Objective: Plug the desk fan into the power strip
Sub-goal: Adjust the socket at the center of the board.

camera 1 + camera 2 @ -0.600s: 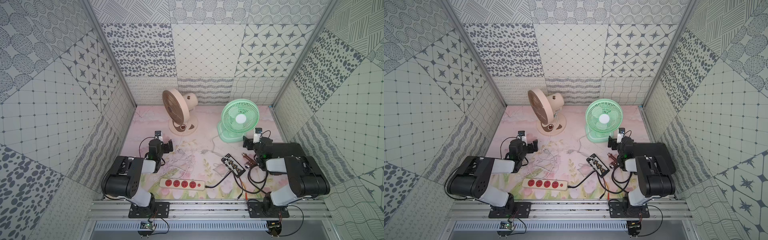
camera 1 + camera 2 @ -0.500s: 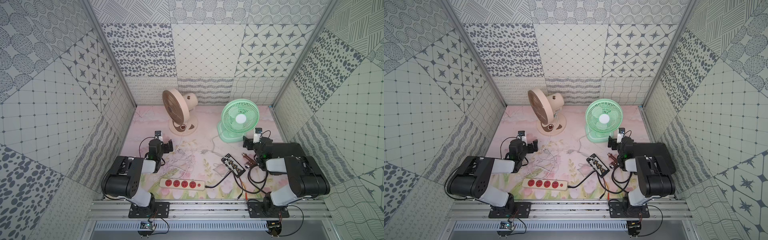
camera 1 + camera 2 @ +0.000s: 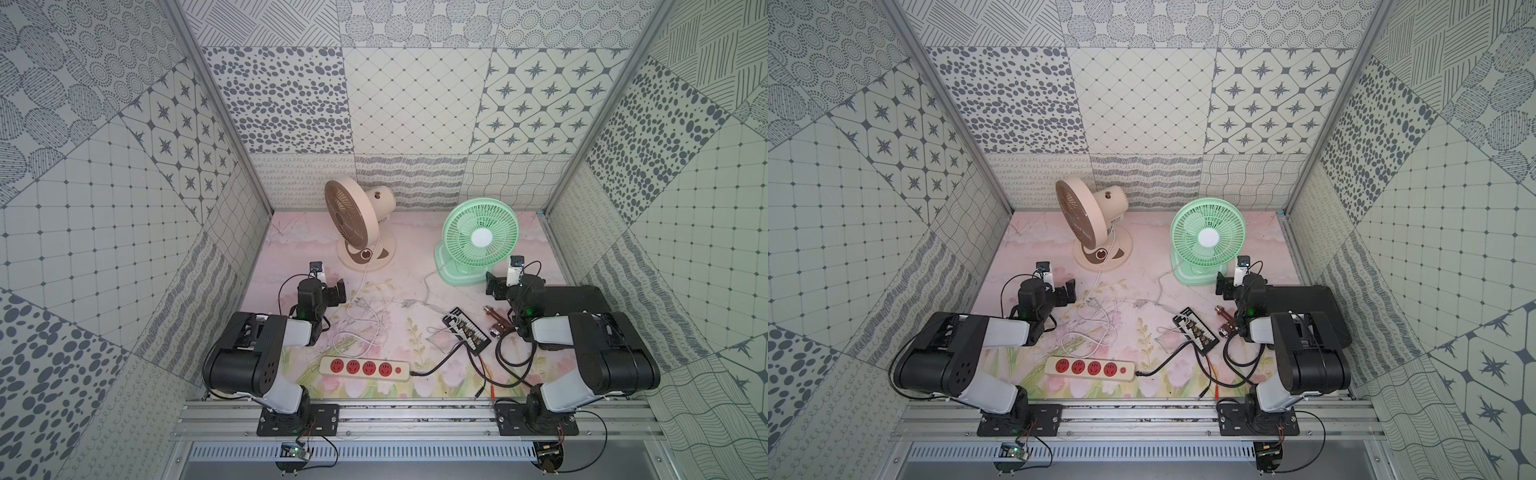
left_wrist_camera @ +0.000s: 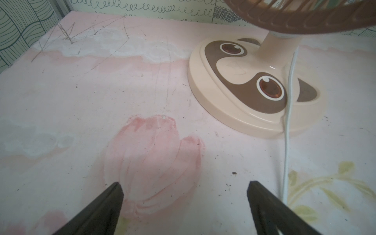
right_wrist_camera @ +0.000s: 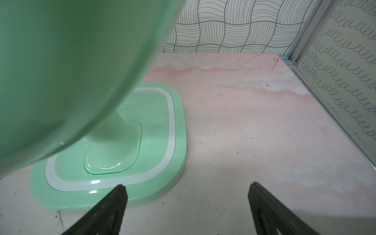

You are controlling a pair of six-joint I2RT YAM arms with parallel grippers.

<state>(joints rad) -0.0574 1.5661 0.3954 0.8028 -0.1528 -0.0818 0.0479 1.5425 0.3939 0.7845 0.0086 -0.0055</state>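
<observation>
Power strip (image 3: 365, 369): near the table's front edge; only the top views show it.
Left gripper (image 4: 184, 189): jaws wide apart, empty; its wrist view shows the beige fan (image 4: 240, 67) base.
Right gripper (image 5: 187, 191): jaws wide apart, empty; its wrist view shows the green fan (image 5: 158, 142) base.

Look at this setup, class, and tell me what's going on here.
Two robot arms are meant to plug a desk fan into the power strip, but nothing is held. The left claw is open, low over the table near the cream fan. The right claw is open beside the green fan. All four red sockets on the strip are empty, and the cream fan's white cord lies loose.
</observation>
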